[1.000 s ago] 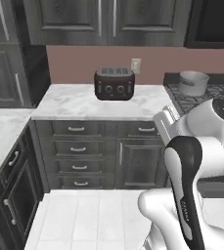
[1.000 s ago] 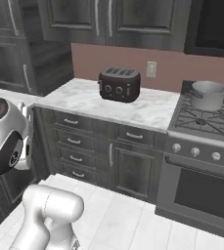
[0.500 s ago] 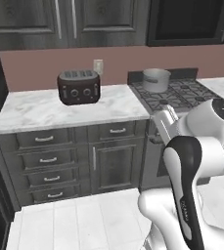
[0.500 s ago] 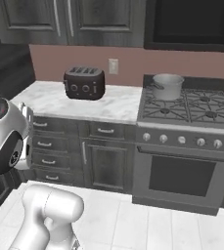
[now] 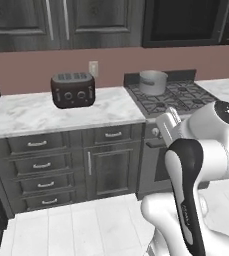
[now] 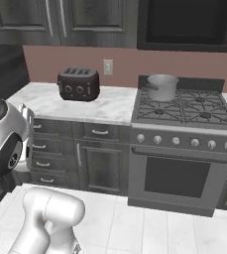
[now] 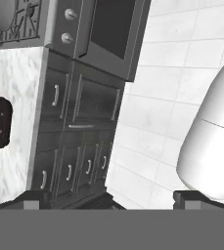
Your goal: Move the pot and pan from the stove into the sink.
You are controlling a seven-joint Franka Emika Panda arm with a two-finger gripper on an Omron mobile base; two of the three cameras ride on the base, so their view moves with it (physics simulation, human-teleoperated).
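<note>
The pot (image 6: 161, 86) is standing upright on the far left burner of the stove (image 6: 184, 111), near the back wall. Its inside is not showing from these angles, so I cannot tell if something is lying in it. A black toaster (image 6: 78, 84) is sitting on the marble counter (image 6: 105, 106) to the left of the stove, well apart from the pot. Below the counter, the dark drawers (image 5: 41, 165) and the cabinet door (image 5: 108, 170) are all staying closed.

The arm is folding up close to its base, in front of the stove, with the white elbow raised. The gripper (image 7: 106, 199) is pointing down toward the tiled floor (image 7: 167, 73) and the cabinet fronts. Its fingers (image 7: 33, 200) are standing wide apart and are holding nothing.
</note>
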